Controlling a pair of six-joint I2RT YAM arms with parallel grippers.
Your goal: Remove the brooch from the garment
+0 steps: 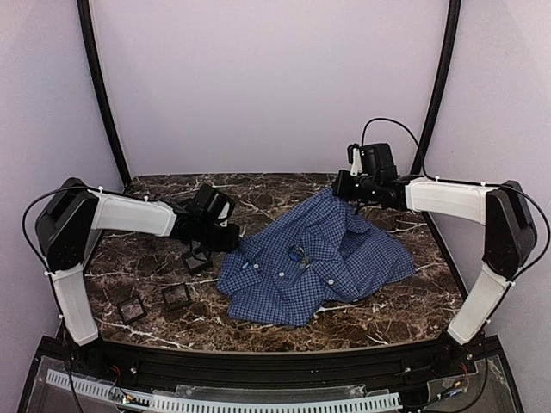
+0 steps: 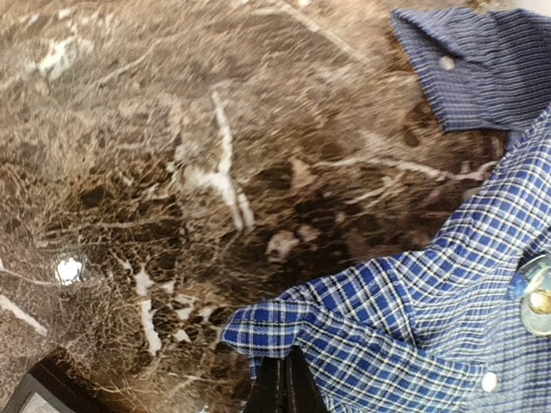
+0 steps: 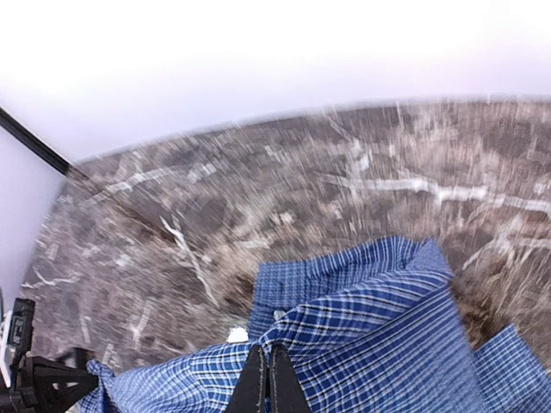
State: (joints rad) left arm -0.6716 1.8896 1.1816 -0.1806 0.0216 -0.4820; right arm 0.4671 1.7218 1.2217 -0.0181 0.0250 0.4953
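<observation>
Near the left of the marble table [image 1: 387, 314] sit three small black boxes [image 1: 176, 296]. Just beyond them, in the middle of the table, the checked garment [image 1: 293, 280] lies crumpled, with the brooch [image 1: 300, 254] fixed near its centre beside the buttons. The left gripper [image 1: 232, 243] has its fingers pressed together on the garment's left edge. Farther back, the right gripper [image 1: 338, 193] is pinched tight on the garment's far edge.
</observation>
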